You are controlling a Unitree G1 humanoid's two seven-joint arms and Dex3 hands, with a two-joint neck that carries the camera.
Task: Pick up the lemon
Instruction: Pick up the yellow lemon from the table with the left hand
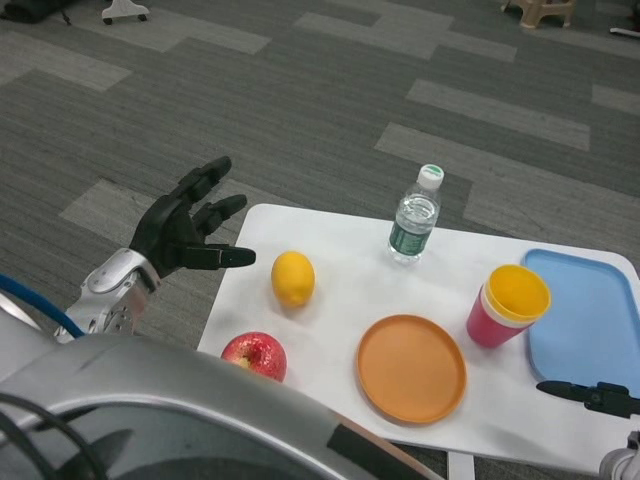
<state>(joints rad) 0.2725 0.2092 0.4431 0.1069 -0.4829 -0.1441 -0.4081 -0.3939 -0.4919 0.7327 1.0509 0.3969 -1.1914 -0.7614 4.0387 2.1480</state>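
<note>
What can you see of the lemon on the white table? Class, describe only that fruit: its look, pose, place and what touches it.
The lemon is a plain yellow, smooth-looking oval fruit, whole and unpeeled. It lies on the white table near its left edge, beyond the red apple and left of the orange plate. Only the table touches it. The left hand, fingers spread, hovers just to its left, apart from it.

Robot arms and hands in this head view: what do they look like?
The left hand is black with many slim jointed fingers, on a silver metallic forearm with a blue cable alongside. Of the right hand only black fingers show at the picture's edge, with a bit of silver below.
</note>
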